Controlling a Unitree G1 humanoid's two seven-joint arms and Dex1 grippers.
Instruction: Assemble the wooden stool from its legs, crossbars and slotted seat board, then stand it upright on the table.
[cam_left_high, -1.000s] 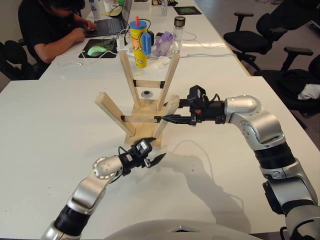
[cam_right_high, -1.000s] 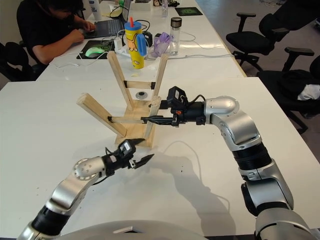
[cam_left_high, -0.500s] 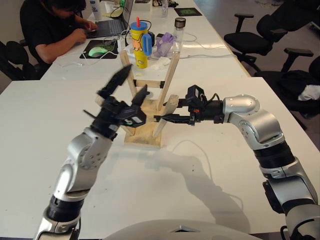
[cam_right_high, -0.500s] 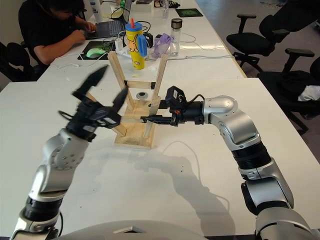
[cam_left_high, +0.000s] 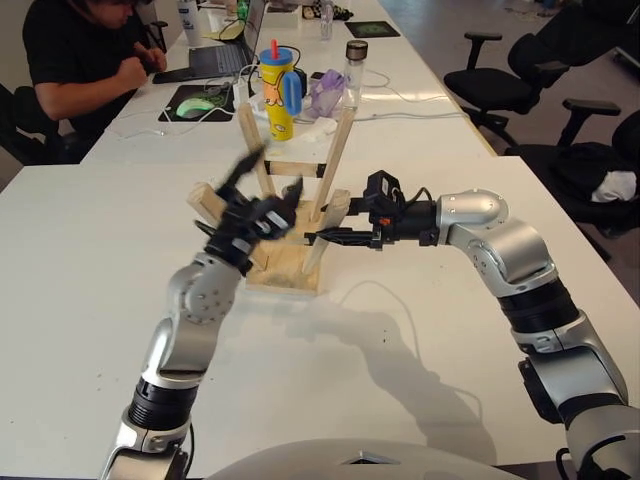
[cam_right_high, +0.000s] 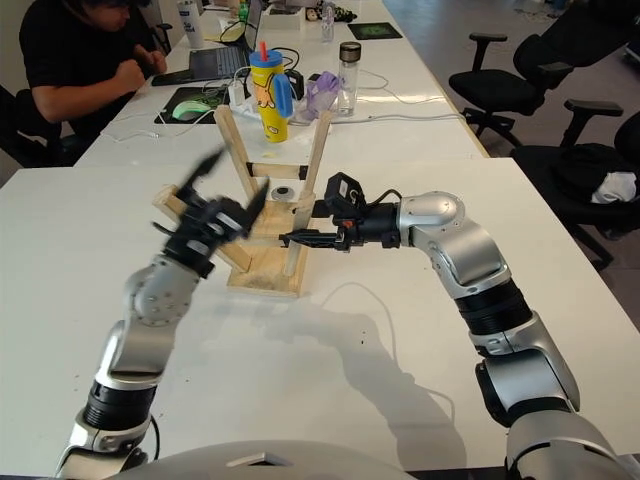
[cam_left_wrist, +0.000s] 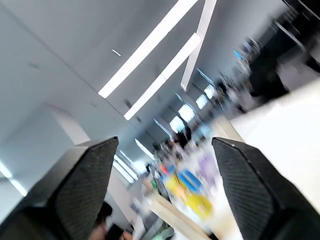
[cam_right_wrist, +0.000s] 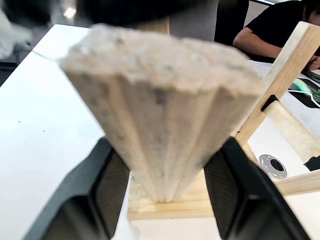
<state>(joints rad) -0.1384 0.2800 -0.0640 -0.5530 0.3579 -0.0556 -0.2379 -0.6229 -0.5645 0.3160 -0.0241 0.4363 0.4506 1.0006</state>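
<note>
The wooden stool (cam_left_high: 285, 272) stands upside down on the white table (cam_left_high: 90, 260), its seat board flat on the top and its legs pointing up and outward. My right gripper (cam_left_high: 312, 237) is shut on the near right leg (cam_left_high: 330, 222); in the right wrist view that leg's end (cam_right_wrist: 160, 120) sits between the dark fingers (cam_right_wrist: 107, 195). My left gripper (cam_left_high: 268, 180) is raised over the stool's left side, open, beside the near left leg (cam_left_high: 205, 198). Its fingers (cam_left_wrist: 80, 190) stand wide apart in the left wrist view, pointing up toward the ceiling lights.
Behind the stool stand a yellow cup (cam_left_high: 278, 90) and a clear bottle (cam_left_high: 355, 65) on the neighbouring table. A small round metal part (cam_right_wrist: 272, 162) lies beside the seat board. A thin cable's shadow loops across the table. Office chairs (cam_left_high: 500, 85) stand at the right.
My left arm has swung up from low at the table's front to the stool's left legs, its gripper staying open. My right gripper has kept hold of the leg.
</note>
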